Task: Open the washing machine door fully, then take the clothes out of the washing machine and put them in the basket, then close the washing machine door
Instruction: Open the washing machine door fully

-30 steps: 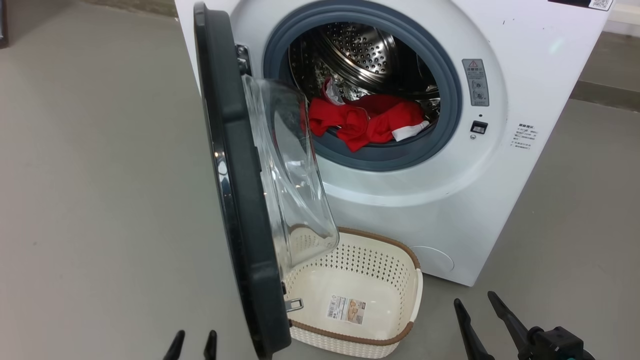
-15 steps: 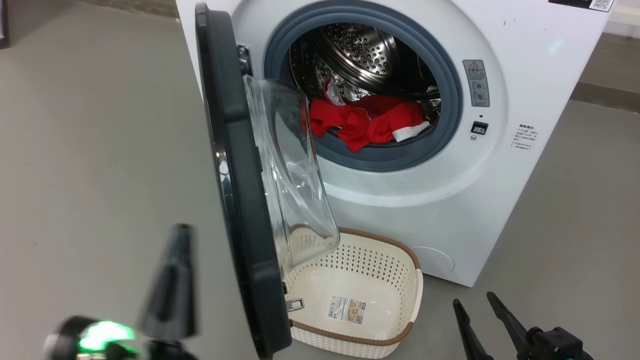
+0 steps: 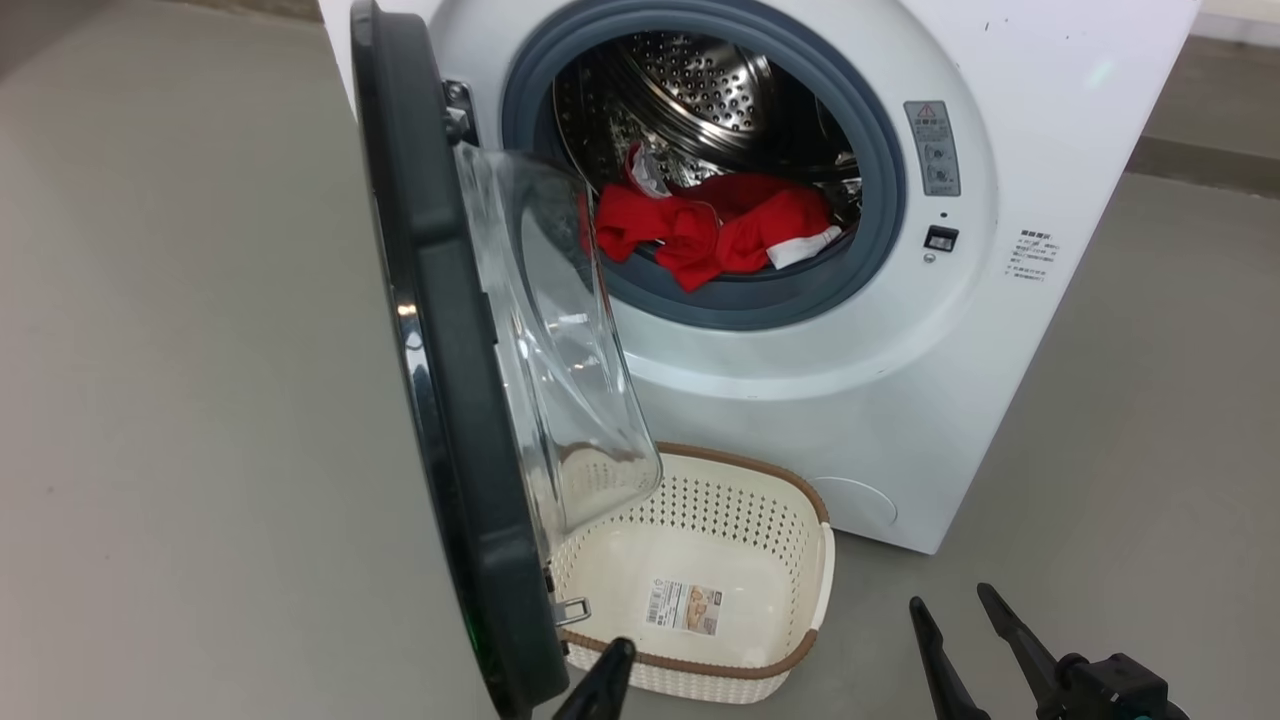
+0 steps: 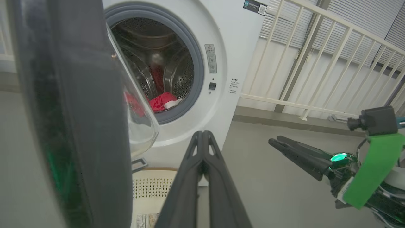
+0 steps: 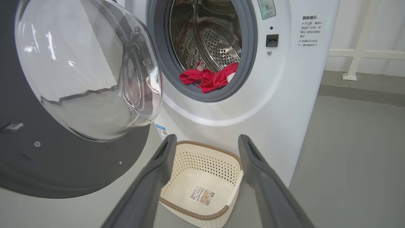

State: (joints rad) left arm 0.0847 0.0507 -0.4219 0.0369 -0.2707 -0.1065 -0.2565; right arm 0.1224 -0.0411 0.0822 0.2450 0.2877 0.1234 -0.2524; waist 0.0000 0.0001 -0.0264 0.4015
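- The washing machine door (image 3: 440, 350) stands swung out, its glass bowl hanging over the basket (image 3: 720, 510) on the floor.
- Red clothes (image 3: 710, 230) lie at the drum's front lip inside the washing machine (image 3: 900, 400).
- Left fingers (image 4: 202, 142) are pressed together, empty, beside the door's edge.
- Right fingers (image 5: 163, 158) are spread, holding nothing, pointing toward the basket.

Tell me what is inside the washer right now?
Red clothes with white trim lie at the drum's front, lapping onto the grey gasket. Whether more lies beneath them cannot be seen; the pile covers the drum's floor.
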